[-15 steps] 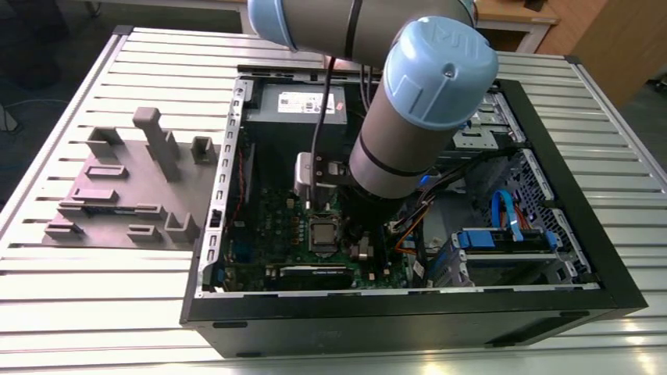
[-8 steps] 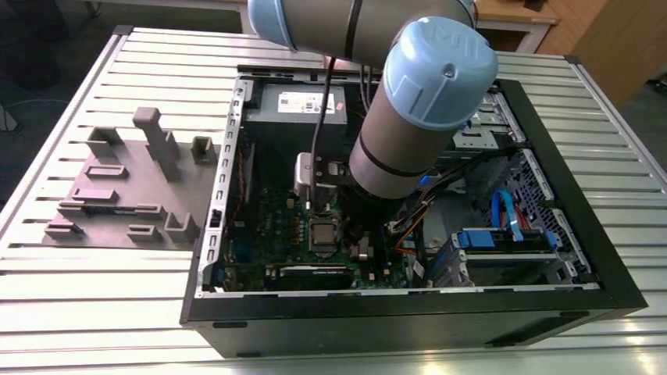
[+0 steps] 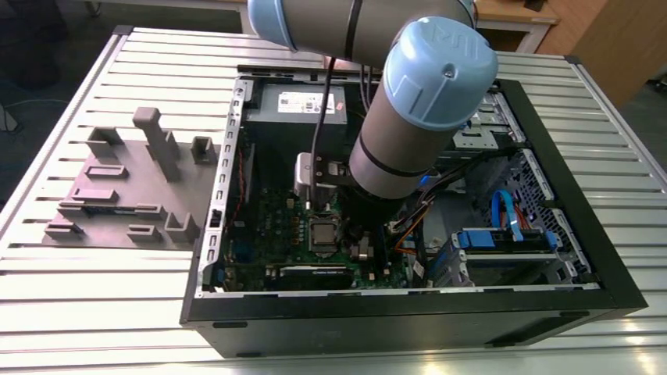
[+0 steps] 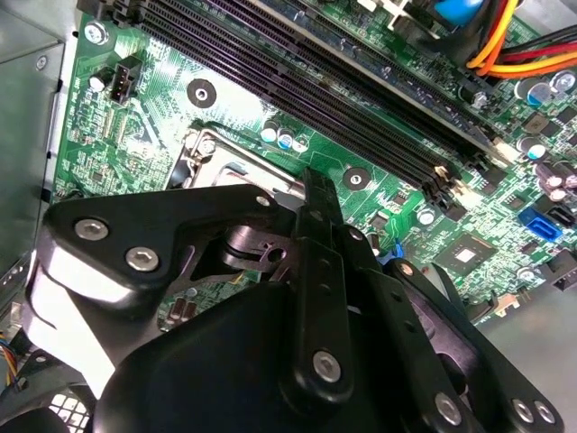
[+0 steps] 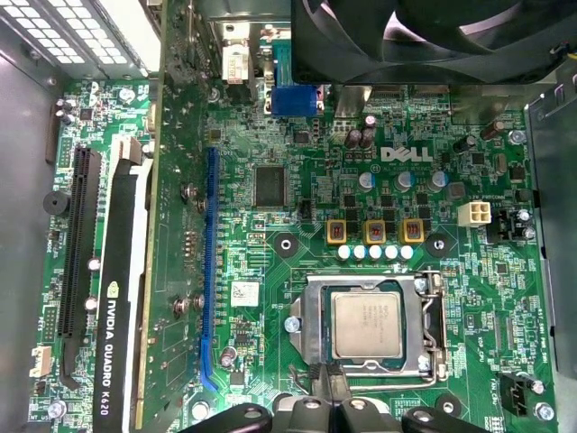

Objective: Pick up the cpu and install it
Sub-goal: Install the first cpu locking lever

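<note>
The cpu (image 5: 368, 325), a small silvery square, lies flat inside the metal-framed socket (image 5: 311, 334) of the green motherboard (image 5: 270, 262). In the exterior view the cpu (image 3: 323, 233) sits just below the arm's wrist, inside the open computer case (image 3: 417, 308). My gripper (image 5: 331, 390) hangs over the socket's edge beside the chip, its black fingers pressed together with nothing between them. In the second wrist view the gripper (image 4: 312, 183) points down at the socket frame (image 4: 209, 152), and its body hides the chip.
A graphics card (image 5: 122, 298) stands on edge near the socket. A black fan (image 5: 433, 36) and memory slots (image 4: 361, 81) flank the socket. Drive bays with blue cables (image 3: 505, 238) fill the case's right side. The grey fixture (image 3: 125, 187) rests on the slatted table outside.
</note>
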### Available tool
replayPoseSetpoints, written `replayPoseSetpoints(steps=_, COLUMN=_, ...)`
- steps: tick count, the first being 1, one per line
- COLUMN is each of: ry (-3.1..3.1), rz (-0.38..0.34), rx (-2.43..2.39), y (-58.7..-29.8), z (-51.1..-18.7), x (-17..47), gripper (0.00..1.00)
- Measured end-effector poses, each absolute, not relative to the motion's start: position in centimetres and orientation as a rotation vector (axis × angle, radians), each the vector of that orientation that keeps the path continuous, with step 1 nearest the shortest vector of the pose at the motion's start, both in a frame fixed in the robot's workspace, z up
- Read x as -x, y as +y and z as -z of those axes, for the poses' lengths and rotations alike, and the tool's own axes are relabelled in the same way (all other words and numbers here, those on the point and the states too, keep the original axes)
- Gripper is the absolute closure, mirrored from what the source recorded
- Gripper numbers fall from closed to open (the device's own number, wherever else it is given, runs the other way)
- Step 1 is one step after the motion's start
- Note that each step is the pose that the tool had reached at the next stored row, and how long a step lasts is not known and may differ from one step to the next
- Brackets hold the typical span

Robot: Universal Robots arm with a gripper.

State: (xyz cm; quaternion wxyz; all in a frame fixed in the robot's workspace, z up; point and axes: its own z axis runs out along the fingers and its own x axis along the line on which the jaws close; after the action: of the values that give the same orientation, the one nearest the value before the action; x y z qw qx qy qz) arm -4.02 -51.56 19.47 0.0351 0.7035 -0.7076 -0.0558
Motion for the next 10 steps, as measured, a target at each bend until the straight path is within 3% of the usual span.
replayPoseSetpoints(steps=10, ry=-2.158, rz=0.171, rx=-2.178, y=-51.58, z=-19.35, x=4.02, gripper=0.89)
